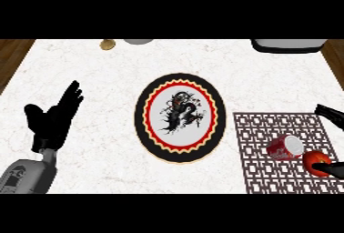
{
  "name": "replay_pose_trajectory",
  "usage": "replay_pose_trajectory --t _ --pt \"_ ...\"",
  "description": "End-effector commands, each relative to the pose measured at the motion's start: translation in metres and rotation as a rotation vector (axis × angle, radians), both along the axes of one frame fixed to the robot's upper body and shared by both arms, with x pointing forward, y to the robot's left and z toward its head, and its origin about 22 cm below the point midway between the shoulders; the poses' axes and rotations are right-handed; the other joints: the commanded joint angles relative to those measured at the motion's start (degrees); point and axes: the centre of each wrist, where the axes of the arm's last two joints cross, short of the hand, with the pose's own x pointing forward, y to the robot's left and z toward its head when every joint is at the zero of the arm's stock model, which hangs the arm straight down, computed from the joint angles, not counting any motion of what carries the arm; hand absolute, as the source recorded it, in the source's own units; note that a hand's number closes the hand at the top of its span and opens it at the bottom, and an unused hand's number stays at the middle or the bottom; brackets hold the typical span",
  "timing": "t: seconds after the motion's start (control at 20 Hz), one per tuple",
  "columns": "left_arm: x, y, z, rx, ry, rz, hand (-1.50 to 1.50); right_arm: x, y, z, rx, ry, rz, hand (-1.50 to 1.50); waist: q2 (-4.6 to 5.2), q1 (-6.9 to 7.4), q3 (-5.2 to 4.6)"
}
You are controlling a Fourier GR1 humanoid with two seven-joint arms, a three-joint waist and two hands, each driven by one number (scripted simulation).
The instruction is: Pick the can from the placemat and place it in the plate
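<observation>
White marble counter [101, 68] spreads under everything. At the view's left the left hand [52, 119] rests open, its fingers straight and pointing up, holding nothing. In the middle lies the plate [142, 119], black-rimmed with a red and yellow ring and a dark dragon figure on its white centre. Right of it sits the patterned placemat [259, 136], and on this the red can [285, 146] stands upright, white end facing up. Just beside it is a red-orange round object [316, 159]. The right hand [331, 169] shows only as dark fingers at the right edge; I cannot tell whether they are apart or together.
</observation>
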Motion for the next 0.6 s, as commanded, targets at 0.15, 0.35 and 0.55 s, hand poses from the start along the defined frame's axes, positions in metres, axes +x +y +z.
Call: replay_pose_trajectory --t 0.15,0.35,0.55 --pt "-0.013 -0.002 -0.001 -0.003 0.015 0.0 0.0 -0.011 -0.025 0.002 -0.226 0.009 0.087 -1.5 -0.41 -0.19 -0.18" --pt "-0.002 -0.012 0.006 0.0 0.014 -0.015 0.0 0.015 -0.012 0.019 -0.266 0.018 0.093 -1.5 -0.37 -0.27 -0.21" --pt "-0.006 0.003 -0.001 -0.001 0.021 0.004 0.0 0.011 -0.013 0.029 -0.362 0.115 0.149 -1.5 -0.39 -0.36 -0.23"
